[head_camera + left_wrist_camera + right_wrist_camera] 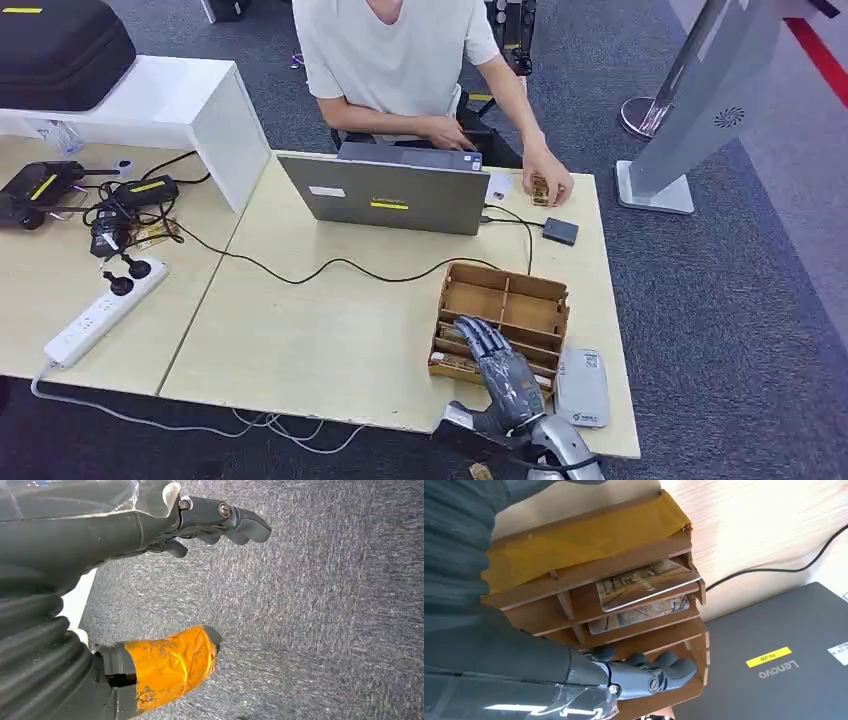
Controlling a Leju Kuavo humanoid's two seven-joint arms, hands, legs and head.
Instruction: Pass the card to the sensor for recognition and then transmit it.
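Two hands to log. Right hand [503, 372] reaches forward from the near table edge, palm down, fingers [478, 335] stretched out and slightly spread over the wooden card box [505, 300]; nothing held. In the right wrist view the dark fingertips [659, 666] rest along a box wall, apart from the cards. Left hand [200, 522] hangs over grey carpet [325, 605], fingers loosely extended, nothing in them; its thumb [170, 665] is wrapped in crinkled orange tape.

Card box: thin brown laser-cut board, rectangular, split by dividers into slots, one end covered with yellow tape [584, 537]. Cards [644, 587] are flat, glossy, printed, standing on edge in separate slots to the side of the fingers, both tilted.

Sensor [582, 385]: flat grey rounded-rectangle reader, lying just beside the right hand, on the outer side of the fingers. Table [300, 340] is pale wood grain. Beyond the fingers sits a matte grey Lenovo laptop [390, 195] with a yellow sticker. A person's hand [547, 185] rests on the far table edge, holding a small card.
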